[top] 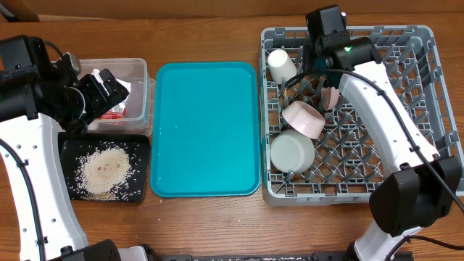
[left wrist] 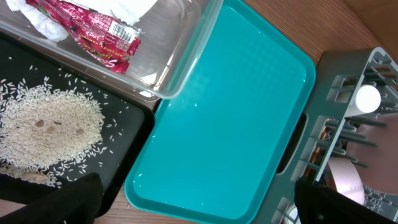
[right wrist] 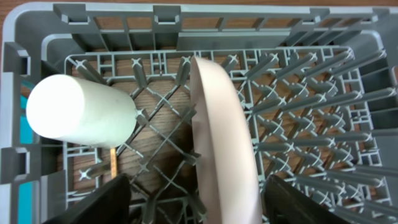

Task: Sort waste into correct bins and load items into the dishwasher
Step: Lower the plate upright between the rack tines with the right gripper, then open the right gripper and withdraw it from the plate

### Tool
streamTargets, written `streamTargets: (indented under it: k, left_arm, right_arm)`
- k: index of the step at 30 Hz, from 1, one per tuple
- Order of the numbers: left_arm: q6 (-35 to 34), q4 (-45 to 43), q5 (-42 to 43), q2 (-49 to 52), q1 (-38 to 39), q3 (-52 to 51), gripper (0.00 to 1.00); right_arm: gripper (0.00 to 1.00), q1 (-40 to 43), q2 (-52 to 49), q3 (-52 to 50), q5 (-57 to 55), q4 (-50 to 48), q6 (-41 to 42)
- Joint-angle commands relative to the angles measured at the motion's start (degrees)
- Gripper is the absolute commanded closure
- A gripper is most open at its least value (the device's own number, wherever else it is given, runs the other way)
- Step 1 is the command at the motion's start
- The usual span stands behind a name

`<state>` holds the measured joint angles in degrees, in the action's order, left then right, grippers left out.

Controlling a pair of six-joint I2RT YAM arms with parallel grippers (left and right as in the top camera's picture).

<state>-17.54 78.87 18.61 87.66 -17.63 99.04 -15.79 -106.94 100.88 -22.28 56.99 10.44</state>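
The pink plate (right wrist: pixel 217 137) is stood on edge mid-frame. The right gripper (right wrist: pixel 202 200), spread wide and empty, should be raised straight.

The desk (top: pixel 217 225) is wood with a visible grain and a low sheen. The teal tray (top: pixel 206 130) is smooth, glossy plastic. The clear tub (top: pixel 143 87) is transparent, shiny plastic. It holds a glossy printed snack wrapper (left wrist: pixel 93 31) and a crumpled, matt paper napkin (left wrist: pixel 130 7). The black tray (top: pixel 69 148) looks matt, with dull white rice grains (top: pixel 105 170) on it. The dish rack (top: pixel 348 194) is matt grey plastic. The cream cup (right wrist: pixel 81 112), pale pink plate (right wrist: pixel 221 143), pink bowl (top: pixel 304 118) and grey-green bowl (top: pixel 292 151) look smooth and satin.
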Motion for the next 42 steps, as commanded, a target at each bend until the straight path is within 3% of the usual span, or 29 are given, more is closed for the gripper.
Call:
streamTargets:
  k: [1,9,18,42]
  left_arm:
    - [1.2,0.0,-0.2,-0.8,0.1,0.7,0.00]
    - [1.2,0.0,-0.2,-0.8,0.1,0.7,0.00]
    - [1.2,0.0,-0.2,-0.8,0.1,0.7,0.00]
    - [1.2,0.0,-0.2,-0.8,0.1,0.7,0.00]
  right_arm:
    - [0.26,-0.9,1.0,4.4,1.0,0.8,0.0]
    - [0.00,-5.6,3.1,6.7,2.6,1.8,0.1]
    - [0.00,-9.0,3.1,6.6,18.1,1.8,0.1]
    - [0.00,-8.9,3.0,6.3,17.9,1.8,0.1]
